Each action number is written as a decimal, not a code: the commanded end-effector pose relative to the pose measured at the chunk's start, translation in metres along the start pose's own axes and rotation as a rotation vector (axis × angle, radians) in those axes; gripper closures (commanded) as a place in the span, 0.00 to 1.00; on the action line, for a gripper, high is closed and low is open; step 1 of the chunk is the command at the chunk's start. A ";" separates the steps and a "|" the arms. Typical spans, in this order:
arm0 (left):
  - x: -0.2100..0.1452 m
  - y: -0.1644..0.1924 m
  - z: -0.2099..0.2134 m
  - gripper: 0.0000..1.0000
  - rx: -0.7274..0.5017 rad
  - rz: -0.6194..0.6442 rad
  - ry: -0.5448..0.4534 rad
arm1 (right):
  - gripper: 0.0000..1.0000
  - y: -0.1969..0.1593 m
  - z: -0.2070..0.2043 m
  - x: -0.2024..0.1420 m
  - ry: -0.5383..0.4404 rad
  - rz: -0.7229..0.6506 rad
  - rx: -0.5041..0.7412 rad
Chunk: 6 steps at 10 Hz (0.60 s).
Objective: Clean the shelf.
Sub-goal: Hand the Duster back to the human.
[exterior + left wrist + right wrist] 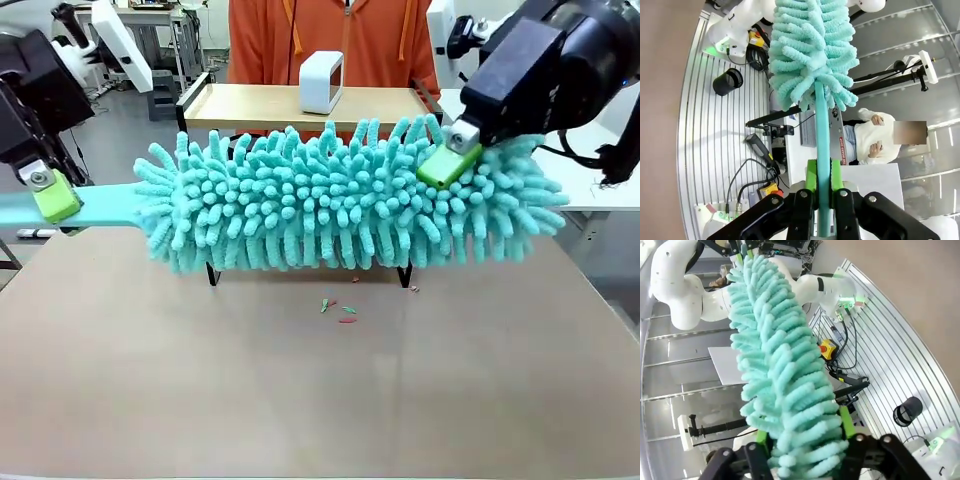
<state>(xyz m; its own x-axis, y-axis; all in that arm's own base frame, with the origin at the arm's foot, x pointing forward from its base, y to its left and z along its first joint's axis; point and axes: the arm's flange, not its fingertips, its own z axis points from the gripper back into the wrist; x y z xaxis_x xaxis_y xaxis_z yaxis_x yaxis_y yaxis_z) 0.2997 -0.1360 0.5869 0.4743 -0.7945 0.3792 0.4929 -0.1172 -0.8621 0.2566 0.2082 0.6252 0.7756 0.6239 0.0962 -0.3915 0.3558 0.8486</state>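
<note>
1 duster (340, 200) | 1 shelf (250, 105) | 1 white box (321, 81) (on top)

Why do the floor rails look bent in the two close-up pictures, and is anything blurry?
Left wrist view: wide lens curves the rails; duster sharp. Right wrist view: rails bowed too; duster fibres nearest the lens slightly soft. Front view: even light, straight lines, soft shadow under the shelf.

No legible text (labels blurred)

Robotics lab. White robot arm (685, 290) bolted to a slotted aluminium base plate (715, 150), loose black cables (747, 175) and an emergency-stop button (827, 347) beside it. More work tables (135, 15) behind the far table edge.
</note>
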 end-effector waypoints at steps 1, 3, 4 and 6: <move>0.004 0.000 -0.001 0.88 -0.002 -0.028 -0.018 | 1.00 -0.003 0.000 -0.003 0.010 0.021 0.010; 0.004 0.001 -0.002 0.88 -0.005 -0.025 -0.022 | 1.00 -0.003 0.000 -0.004 0.014 0.020 0.012; 0.005 0.001 -0.003 0.88 -0.001 -0.025 -0.024 | 1.00 -0.003 0.000 -0.004 0.013 0.021 0.015; 0.006 0.001 -0.004 0.88 0.009 -0.022 -0.022 | 1.00 -0.004 0.000 -0.003 0.013 0.021 0.018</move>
<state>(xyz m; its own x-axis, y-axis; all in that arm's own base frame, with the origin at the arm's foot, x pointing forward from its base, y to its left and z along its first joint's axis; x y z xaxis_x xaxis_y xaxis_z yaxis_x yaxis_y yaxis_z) 0.3004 -0.1380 0.5858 0.4789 -0.7955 0.3711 0.4983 -0.1017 -0.8610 0.2556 0.2071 0.6252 0.7689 0.6320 0.0966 -0.3929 0.3480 0.8512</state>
